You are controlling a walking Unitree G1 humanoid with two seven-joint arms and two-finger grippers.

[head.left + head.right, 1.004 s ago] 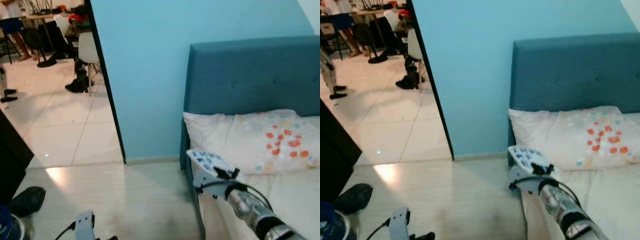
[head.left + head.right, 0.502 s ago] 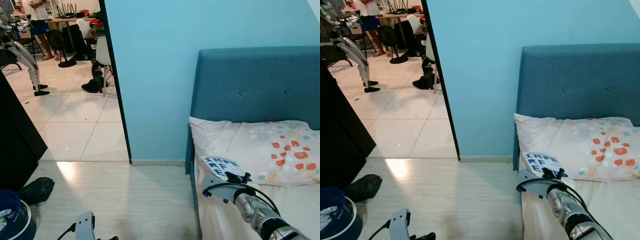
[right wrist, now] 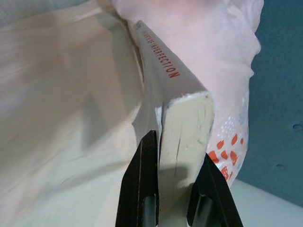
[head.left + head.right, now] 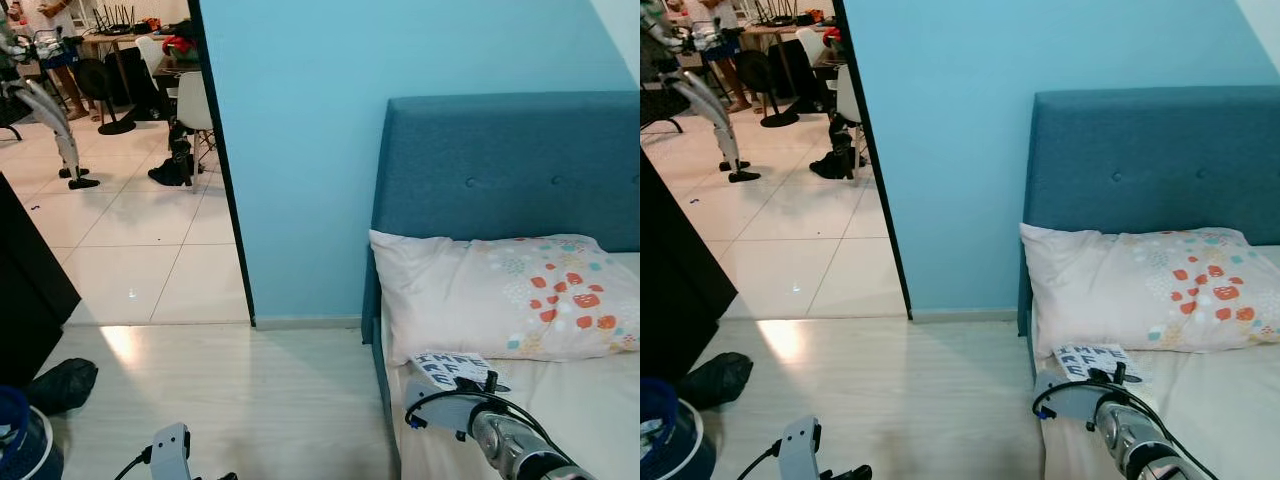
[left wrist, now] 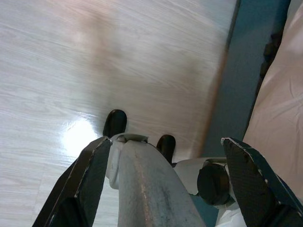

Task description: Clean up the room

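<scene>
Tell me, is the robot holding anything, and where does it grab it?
Yes. The right tool pinches a paperback book by its page edge near one corner, over the bed beside the pillow. The left tool holds nothing.

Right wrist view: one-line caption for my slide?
Right gripper clamps a white paperback book above the bedsheet, beside the pillow.

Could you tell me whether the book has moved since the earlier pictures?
Yes. The book, shut in the right pincer, has sunk below the pillow.
</scene>
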